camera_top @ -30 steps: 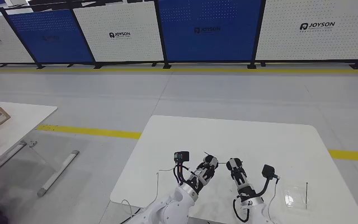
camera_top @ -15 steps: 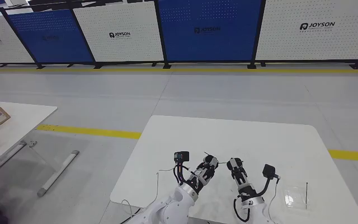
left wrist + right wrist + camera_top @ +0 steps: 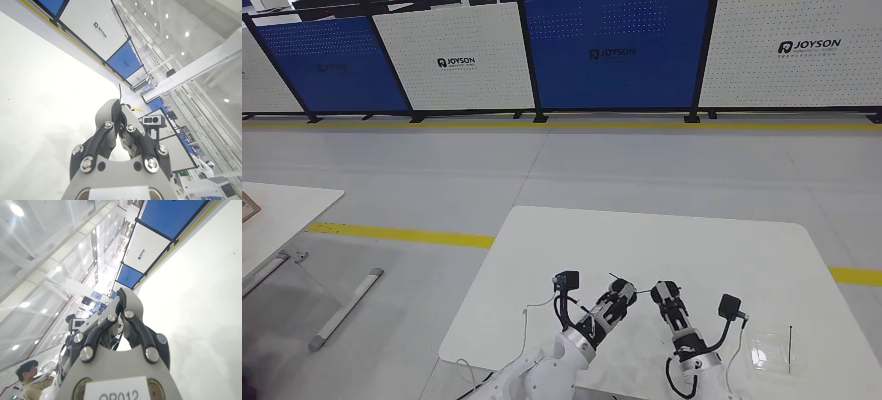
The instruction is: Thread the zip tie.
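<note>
My left jaws are clenched on the thin black plastic zip tie, its pointed tail left poking free for aiming. My right jaws clamp its ribbed head end, likewise exposed. Both sit close together above the white tabletop, presumably to line tip up with slot.

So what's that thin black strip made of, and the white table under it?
Zip tie: looks like matte black plastic, thin and slightly bent, with fine ridges across the strap. Table: smooth plain white top with soft shadows, little shine; perhaps laminate or painted board, the look leaves that open.
</note>
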Motion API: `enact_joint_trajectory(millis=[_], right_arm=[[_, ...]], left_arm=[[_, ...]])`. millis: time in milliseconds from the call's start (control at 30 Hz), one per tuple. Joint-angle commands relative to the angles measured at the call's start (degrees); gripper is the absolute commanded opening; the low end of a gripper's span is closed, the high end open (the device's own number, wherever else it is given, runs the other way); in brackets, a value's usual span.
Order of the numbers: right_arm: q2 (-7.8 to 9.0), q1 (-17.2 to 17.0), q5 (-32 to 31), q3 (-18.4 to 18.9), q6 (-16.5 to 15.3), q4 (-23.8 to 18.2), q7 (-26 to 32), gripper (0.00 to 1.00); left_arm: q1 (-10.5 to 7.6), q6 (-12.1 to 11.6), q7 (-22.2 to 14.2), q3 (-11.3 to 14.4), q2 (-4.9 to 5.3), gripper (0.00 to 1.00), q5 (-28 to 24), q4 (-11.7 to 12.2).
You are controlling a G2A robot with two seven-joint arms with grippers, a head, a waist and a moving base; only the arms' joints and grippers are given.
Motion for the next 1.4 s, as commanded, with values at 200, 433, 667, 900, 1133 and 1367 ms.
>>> enact_joint_trajectory(millis=[200,433,667,900,1133,1367], right_arm=[[-0.35,1.5,0.3,-0.5,0.8,1.6,0.7,0.00],[-0.34,2.1,4.5,0.6,-1.8,3.0,4.3,0.00],[-0.45,2.0,4.0,0.4,-2.4,3.0,4.6,0.00],[-0.61,2.1,3.8,0.2,-2.3,3.1,4.4,0.04],[-0.74,2.0,4.5,0.4,-2.3,3.2,4.1,0.07],[-0.84,2.2,4.8,0.5,-1.8,3.5,4.6,0.14]], left_arm=[[0.16,-0.8,-0.3,-0.1,-0.21,0.00,0.2,0.2],[-0.22,1.3,1.1,-0.5,-0.72,0.00,-1.8,0.6],[-0.68,2.1,1.4,-0.7,-1.14,0.00,-2.8,1.3],[-0.70,3.1,1.7,-0.8,-1.46,0.00,-3.1,1.6],[-1.01,3.7,1.5,-1.0,-1.77,0.00,-3.4,1.9],[-0.85,4.4,4.1,-0.6,-2.10,0.00,-0.8,2.1]])
